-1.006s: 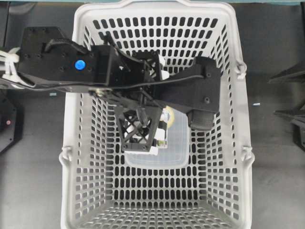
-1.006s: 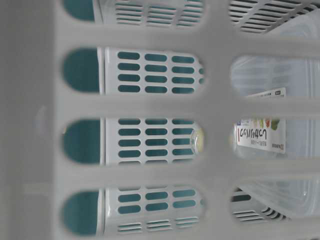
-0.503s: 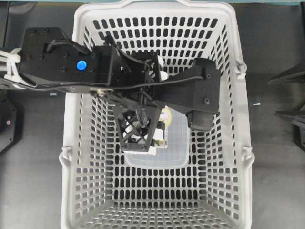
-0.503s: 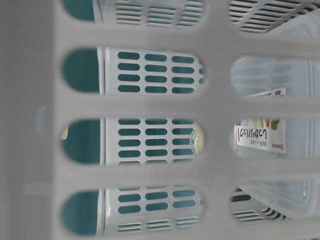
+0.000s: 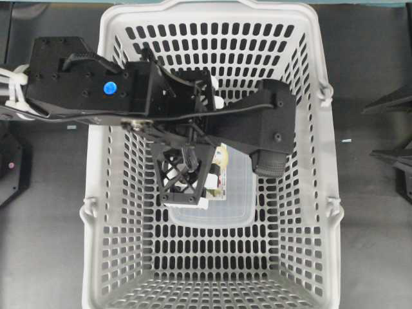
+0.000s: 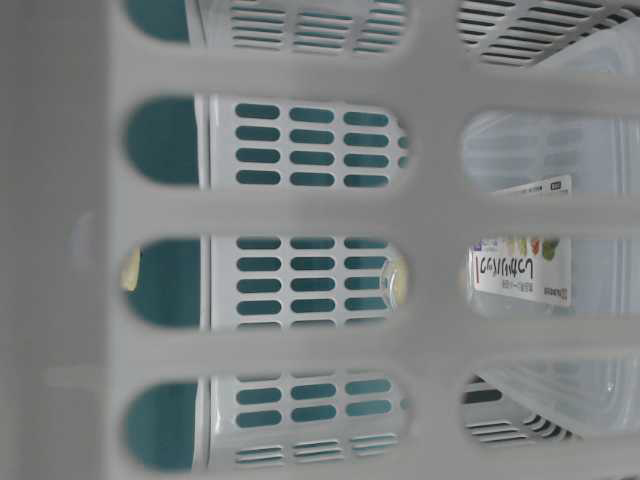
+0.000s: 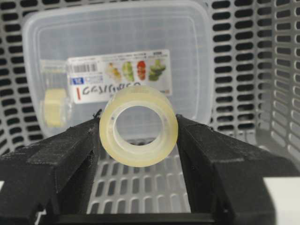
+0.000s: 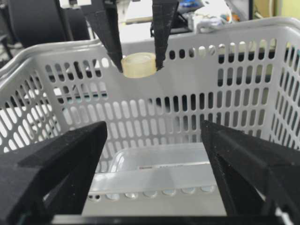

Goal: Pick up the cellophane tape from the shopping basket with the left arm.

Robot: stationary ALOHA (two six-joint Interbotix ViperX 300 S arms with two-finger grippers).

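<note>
The cellophane tape (image 7: 139, 158), a pale-yellow roll, is pinched between the two black fingers of my left gripper (image 7: 138, 125). No packet shows round it. In the right wrist view the tape (image 8: 138, 65) hangs at about rim height of the light-grey shopping basket (image 8: 225, 93), under the left gripper (image 8: 138, 60), which comes from above. From overhead the tape (image 5: 221, 156) peeks out beside the left gripper (image 5: 212, 168) inside the basket (image 5: 329, 161). My right gripper (image 8: 154, 187) is open and empty, outside the basket at its right side (image 5: 386, 127).
A large clear box with a printed label (image 7: 117, 37) lies on the basket floor below the tape (image 5: 225, 211). A second pale roll shape (image 7: 54, 107) shows at the box's left edge. Slotted basket walls (image 7: 262, 70) surround the left gripper.
The left gripper has shifted a little sideways with the tape. In the table-level view a pale-yellow patch has come into a slot at the left that held none before.
</note>
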